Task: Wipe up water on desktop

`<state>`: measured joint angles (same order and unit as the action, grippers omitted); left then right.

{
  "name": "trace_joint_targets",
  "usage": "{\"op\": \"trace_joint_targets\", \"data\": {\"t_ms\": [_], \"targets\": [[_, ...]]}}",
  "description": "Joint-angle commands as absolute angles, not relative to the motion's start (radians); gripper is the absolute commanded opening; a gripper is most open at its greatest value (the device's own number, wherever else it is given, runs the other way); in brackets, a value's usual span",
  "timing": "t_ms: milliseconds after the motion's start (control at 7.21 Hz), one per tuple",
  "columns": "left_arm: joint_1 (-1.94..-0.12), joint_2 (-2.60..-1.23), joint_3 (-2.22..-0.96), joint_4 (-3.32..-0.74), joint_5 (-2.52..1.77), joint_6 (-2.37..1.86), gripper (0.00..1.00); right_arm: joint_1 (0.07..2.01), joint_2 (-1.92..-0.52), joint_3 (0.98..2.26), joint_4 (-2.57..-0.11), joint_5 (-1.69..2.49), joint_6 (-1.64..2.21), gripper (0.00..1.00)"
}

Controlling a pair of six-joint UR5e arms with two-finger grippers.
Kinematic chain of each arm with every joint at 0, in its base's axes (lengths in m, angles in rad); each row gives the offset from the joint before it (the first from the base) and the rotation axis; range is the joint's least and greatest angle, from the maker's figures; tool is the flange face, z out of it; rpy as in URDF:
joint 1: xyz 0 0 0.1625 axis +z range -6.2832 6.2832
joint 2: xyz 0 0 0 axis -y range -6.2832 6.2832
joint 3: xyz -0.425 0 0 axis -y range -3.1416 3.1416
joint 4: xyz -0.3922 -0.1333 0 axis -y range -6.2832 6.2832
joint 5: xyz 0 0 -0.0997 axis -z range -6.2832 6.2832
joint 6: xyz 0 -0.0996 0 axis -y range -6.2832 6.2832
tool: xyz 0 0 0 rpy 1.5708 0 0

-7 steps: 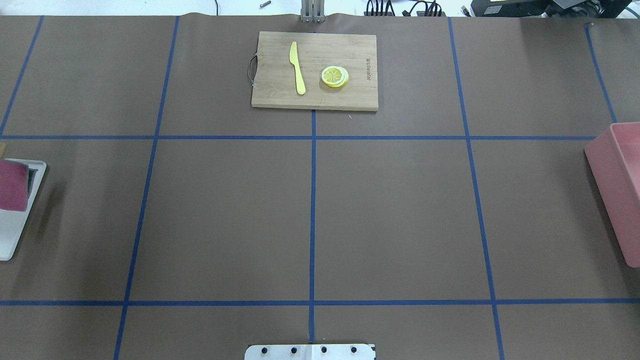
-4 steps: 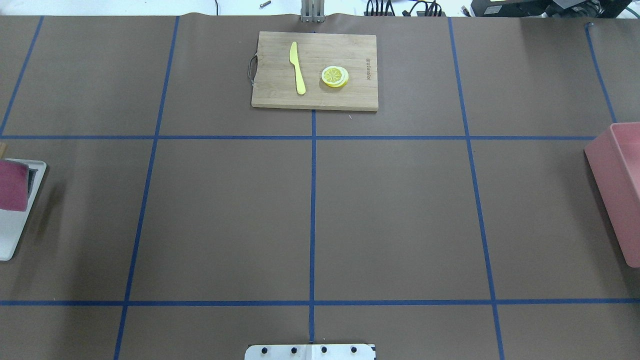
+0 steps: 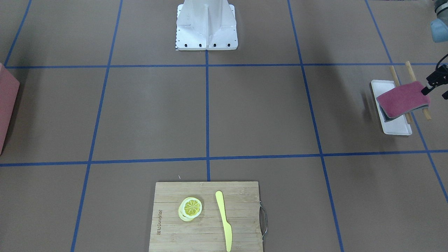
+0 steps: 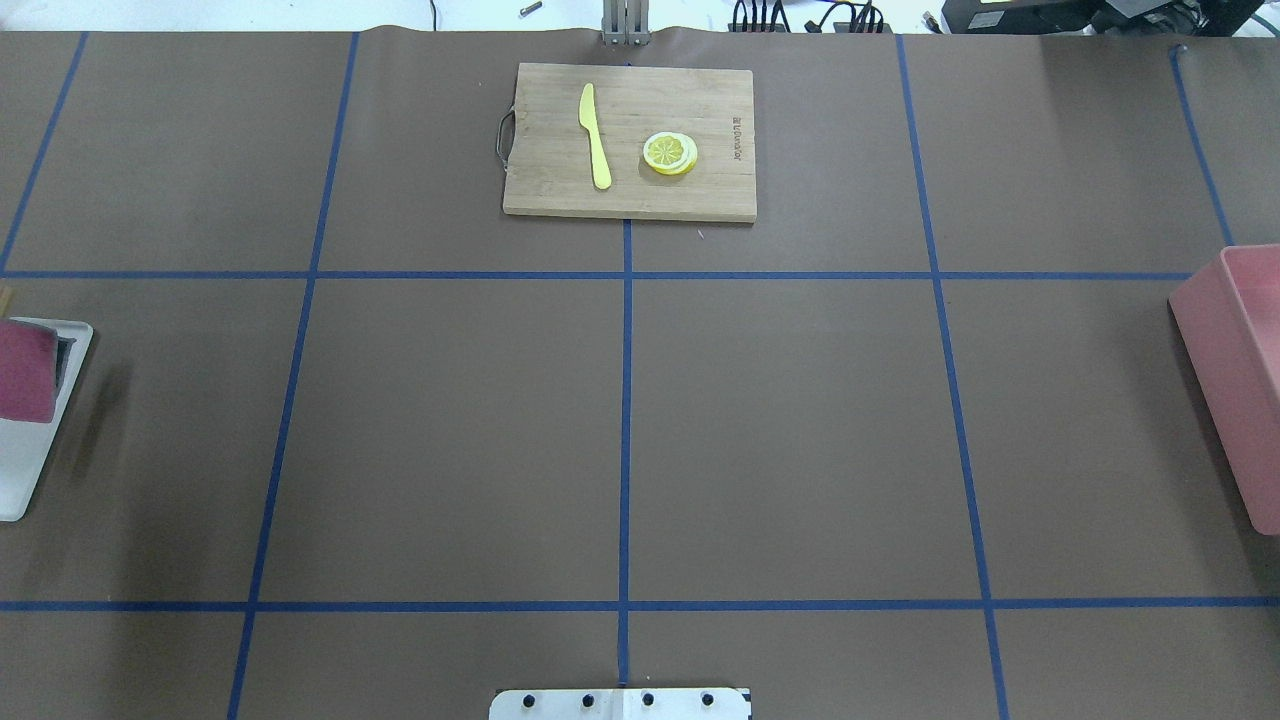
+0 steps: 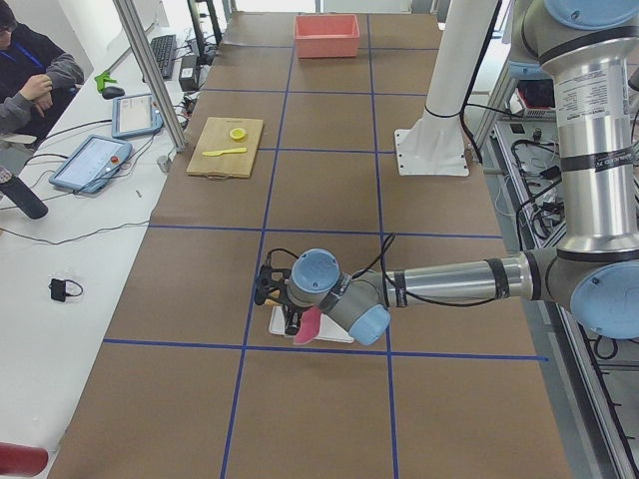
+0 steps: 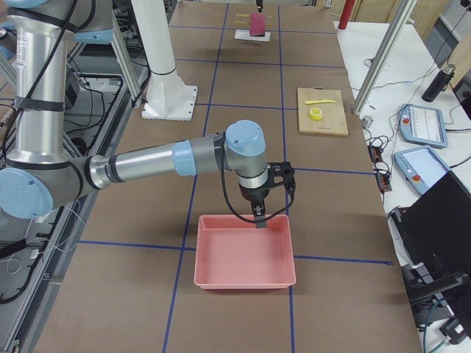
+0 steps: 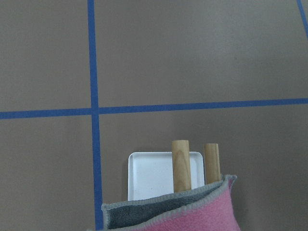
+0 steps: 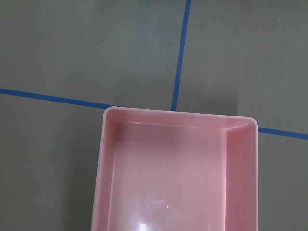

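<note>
The brown desktop (image 4: 800,430) with blue tape lines shows no water that I can make out. My left gripper (image 3: 425,91) is at the table's left end, open at a pink and grey cloth (image 3: 402,99). The cloth lies tilted just above a white tray (image 3: 397,127). The cloth fills the bottom of the left wrist view (image 7: 202,219), above the tray (image 7: 149,175). My right gripper (image 6: 257,219) hangs over the rim of a pink bin (image 6: 243,283). I cannot tell whether it is open or shut.
Two wooden sticks (image 7: 181,166) lie under the cloth beside the tray. A bamboo cutting board (image 4: 545,190) at the far middle holds a yellow knife (image 4: 596,135) and lemon slices (image 4: 670,153). The pink bin (image 4: 1230,380) stands at the right edge. The robot's base plate (image 4: 620,705) is at the near edge.
The cloth at the overhead view's left edge has shifted only very slightly. Nothing else has moved.
</note>
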<state>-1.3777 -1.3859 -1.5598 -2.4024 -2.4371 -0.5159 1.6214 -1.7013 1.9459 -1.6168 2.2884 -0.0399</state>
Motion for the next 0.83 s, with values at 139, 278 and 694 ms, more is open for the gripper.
{"op": "trace_joint_targets", "data": {"t_ms": [139, 278, 694], "targets": [[-1.359, -1.387, -1.557, -2.407, -2.437, -0.517, 0.66, 1.621, -1.703, 1.947, -1.617, 2.286, -0.041, 1.00], [-1.356, -1.388, -1.557, -2.407, -2.437, -0.517, 0.66, 1.621, -1.704, 1.945, -1.617, 2.284, -0.041, 1.00], [-1.350, -1.391, -1.557, -2.410, -2.437, -0.511, 0.22, 1.621, -1.703, 1.944, -1.617, 2.284, -0.040, 1.00]]}}
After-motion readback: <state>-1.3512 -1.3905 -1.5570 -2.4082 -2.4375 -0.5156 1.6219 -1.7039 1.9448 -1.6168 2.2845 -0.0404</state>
